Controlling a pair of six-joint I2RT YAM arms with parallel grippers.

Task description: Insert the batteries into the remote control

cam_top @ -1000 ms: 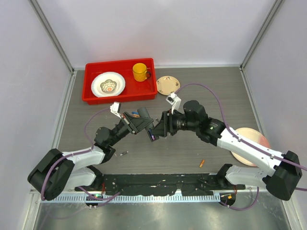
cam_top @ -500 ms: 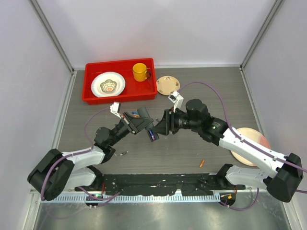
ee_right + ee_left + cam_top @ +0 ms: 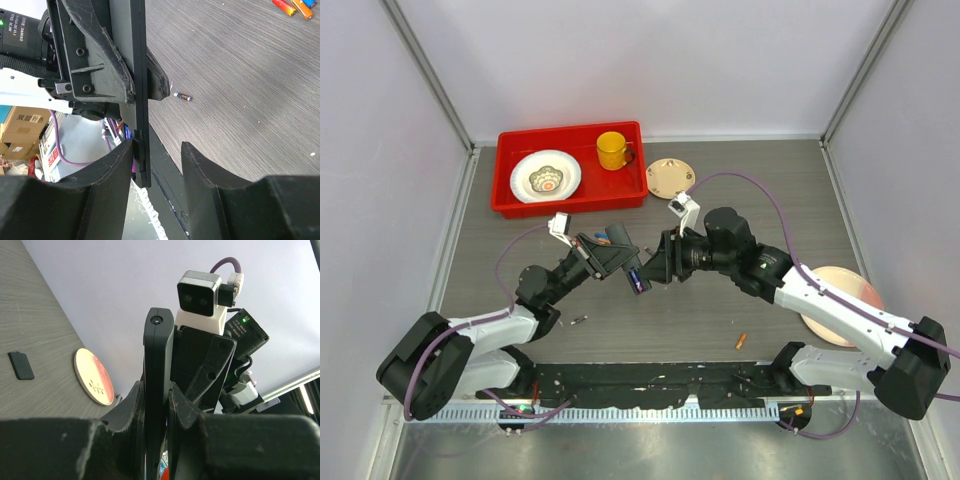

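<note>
The right tool (image 3: 160,150) has narrowed a little around the remote control (image 3: 159,350) but is still partly spread. The left tool (image 3: 156,405) keeps pinching it. I judge that loading is in progress.

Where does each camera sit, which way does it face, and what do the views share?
Top external: fixed above and behind the bases, looking down at the table; both arms show, left claw and right claw meeting mid-table.
Left wrist: on the left wrist, looking along its fingers, shut on the remote control, toward the right arm's camera.
Right wrist: on the right wrist, looking along its open fingers toward the left arm.
Shared: both wrist views show the remote control edge-on.
</note>
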